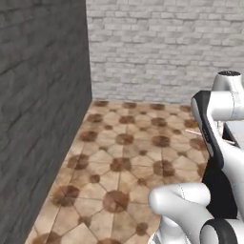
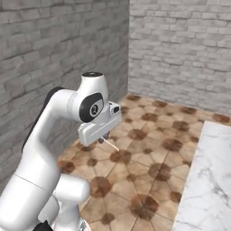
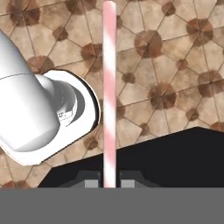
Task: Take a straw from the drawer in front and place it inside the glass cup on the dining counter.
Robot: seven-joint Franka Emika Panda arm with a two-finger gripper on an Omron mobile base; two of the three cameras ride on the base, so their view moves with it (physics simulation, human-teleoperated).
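The straw point(image 3: 109, 87) is a thin stick with pale pink and white stripes, and it runs straight up the middle of the hand view from between the two dark fingertips. My gripper point(image 3: 109, 181) is shut on its lower end. In the right base view the gripper point(image 2: 105, 136) hangs under the raised hand, above the tiled floor, and a short length of the straw point(image 2: 111, 145) slants down and to the right out of it. A corner of the white marble dining counter point(image 2: 208, 180) lies at the lower right. The glass cup and the drawer are out of view.
A dark grey brick wall point(image 1: 38, 105) runs along the left. A lighter grey brick wall point(image 1: 162, 47) closes the back. Brown patterned floor tiles point(image 1: 119, 162) lie between them, and the same floor point(image 2: 149, 153) reaches the counter's edge.
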